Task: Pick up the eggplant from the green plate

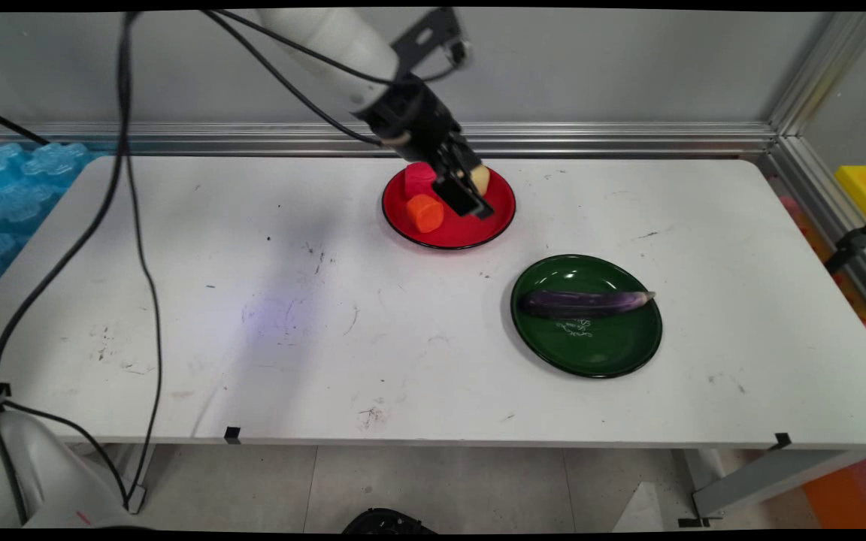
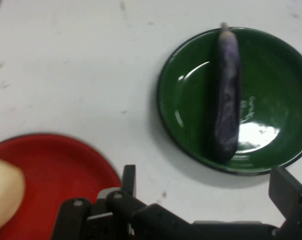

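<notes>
Green plate [image 1: 588,353] & red plate [image 1: 499,222]: glossy, enamel-like, w/ bright glare. Eggplant [image 1: 582,302]: smooth, slight sheen. Bench [image 1: 252,315]: matt white, scuffed. Rail [image 1: 613,137] behind: brushed metal. Pincer [image 1: 473,197]: matt black.

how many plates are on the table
2. The red plate sits toward the table's far side, under the gripper, holding three food pieces. The green plate lies nearer the camera and to the right, holding an eggplant.
</notes>
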